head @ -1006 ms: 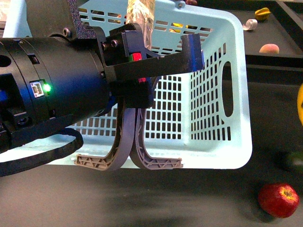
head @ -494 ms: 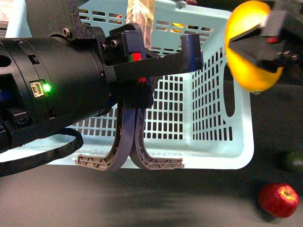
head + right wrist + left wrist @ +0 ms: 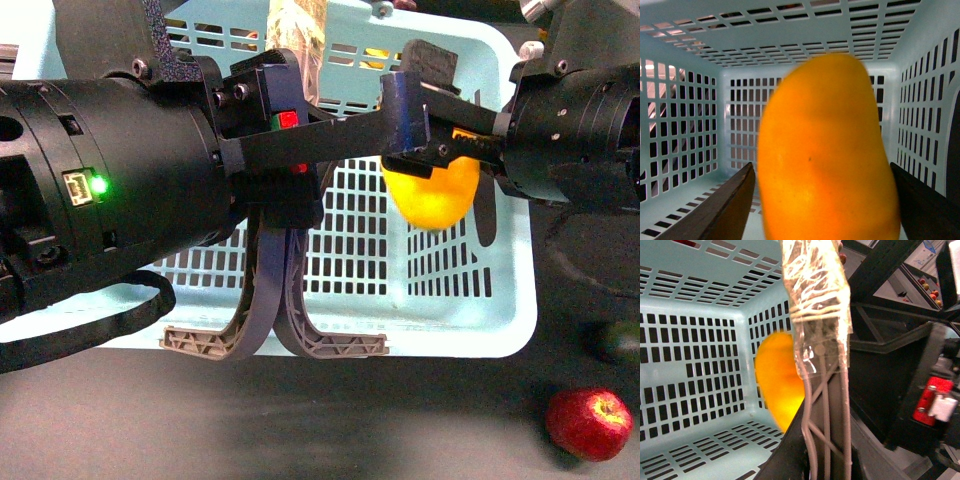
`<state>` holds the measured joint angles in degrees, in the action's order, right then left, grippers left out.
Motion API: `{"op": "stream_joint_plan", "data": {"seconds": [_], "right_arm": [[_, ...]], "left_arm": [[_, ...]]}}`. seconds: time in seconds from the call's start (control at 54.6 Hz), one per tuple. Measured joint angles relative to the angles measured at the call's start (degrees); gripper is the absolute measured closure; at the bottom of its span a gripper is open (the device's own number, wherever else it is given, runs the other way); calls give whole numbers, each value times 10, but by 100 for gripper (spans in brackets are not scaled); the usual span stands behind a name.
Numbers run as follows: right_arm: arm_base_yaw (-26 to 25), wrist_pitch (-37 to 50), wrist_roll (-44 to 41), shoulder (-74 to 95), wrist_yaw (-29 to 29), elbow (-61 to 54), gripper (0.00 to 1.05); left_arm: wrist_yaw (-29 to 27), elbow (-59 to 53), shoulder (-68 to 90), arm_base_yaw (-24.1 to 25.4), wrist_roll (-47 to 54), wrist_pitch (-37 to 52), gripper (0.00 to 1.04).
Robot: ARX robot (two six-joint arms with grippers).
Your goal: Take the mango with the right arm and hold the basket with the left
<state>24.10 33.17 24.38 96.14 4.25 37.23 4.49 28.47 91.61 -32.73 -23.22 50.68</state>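
A dark bench (image 3: pixel 400 430) fills the scene, with a red apple (image 3: pixel 588 422) and a dark green fruit near its near right corner and the basket (image 3: pixel 455 330) across the middle, reaching towards the far edge. The right gripper (image 3: pixel 440 150) reaches in over the basket's right wall, its two fingers (image 3: pixel 715 210) opening on either flank of the mango (image 3: pixel 432 195). The fruit is long end down just under the fingertips, inside the basket's outline and close to the right wall, with slotted walls behind it on every side in the right wrist view. The left gripper (image 3: pixel 395 125) lies across the basket from the left, and the taped grey handles (image 3: pixel 265 300) run up between its fingers. Whether those fingers truly pinch the handles I cannot tell. The mango is being let go into the basket, so what remains is steadiness. The grip on that smooth skin should keep opening evenly, since a squeeze low on the curve could let it slide. The left finger sits just beside the right fingertips, so any lowering should stay clear of it while the left arm holds the basket steady
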Motion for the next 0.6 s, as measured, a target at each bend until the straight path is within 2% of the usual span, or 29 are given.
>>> {"op": "stream_joint_plan", "data": {"seconds": [0.055,0.348,0.604], "right_arm": [[0,0,3,-16,-4,-7,6],[-8,-57,0,-218,-51,-104,8],[-8,-256,-12,-539,-155,-205,8]], "left_arm": [[0,0,0,0,1,0,98],[0,-2,3,0,-1,0,98],[0,-2,3,0,0,0,98]]}}
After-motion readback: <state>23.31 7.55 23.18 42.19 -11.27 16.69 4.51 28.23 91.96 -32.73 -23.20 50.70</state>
